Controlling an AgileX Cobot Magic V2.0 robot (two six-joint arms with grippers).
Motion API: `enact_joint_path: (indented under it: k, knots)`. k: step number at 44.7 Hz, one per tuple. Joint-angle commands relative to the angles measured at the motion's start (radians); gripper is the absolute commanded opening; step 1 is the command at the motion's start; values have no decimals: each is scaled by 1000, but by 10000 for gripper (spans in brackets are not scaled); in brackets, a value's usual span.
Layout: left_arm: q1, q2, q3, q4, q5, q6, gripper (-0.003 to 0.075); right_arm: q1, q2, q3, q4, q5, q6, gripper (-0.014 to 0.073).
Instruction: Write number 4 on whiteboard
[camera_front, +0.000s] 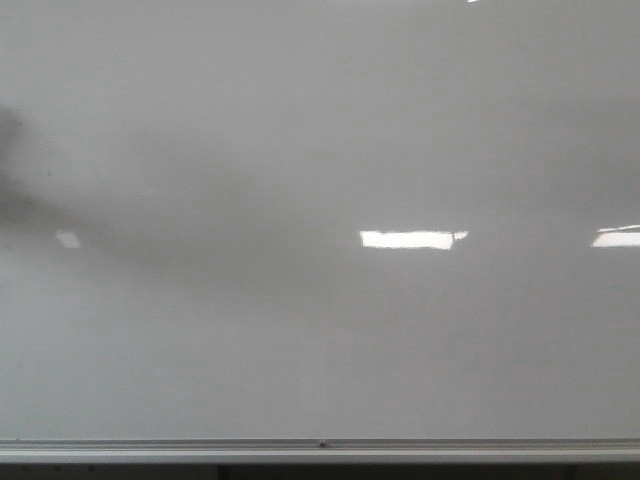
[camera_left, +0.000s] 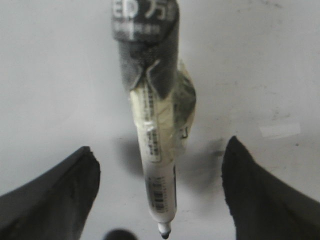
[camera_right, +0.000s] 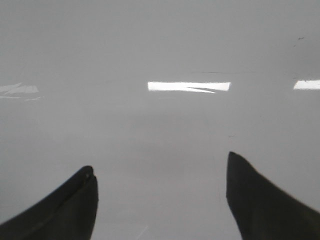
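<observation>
The whiteboard fills the front view, glossy and pale grey, and no number 4 shows on it in any view. Neither gripper appears in the front view. In the left wrist view a white marker wrapped in tape and black cloth hangs between the fingers of my left gripper, which stands open with both fingers well clear of the barrel. The marker's black tip points at the whiteboard; I cannot tell whether it touches. My right gripper is open and empty over the whiteboard.
A silver frame rail runs along the board's lower edge. Bright rectangular light reflections lie on the board. A dark blurred shadow falls on its left side. Faint thin marks show in the right wrist view.
</observation>
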Motion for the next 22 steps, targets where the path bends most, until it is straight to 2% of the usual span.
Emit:
enact_joint_path:
  k: [1, 14, 22]
  knots:
    - [2, -25, -29, -4, -87, -1, 354, -5, 16, -35, 4, -73, -1, 558]
    - [2, -8, -29, -4, -81, -1, -19, -5, 16, -35, 4, -73, -1, 558]
    - [-3, -30, -29, 5, -45, -1, -20, -5, 16, -35, 4, -70, -1, 558]
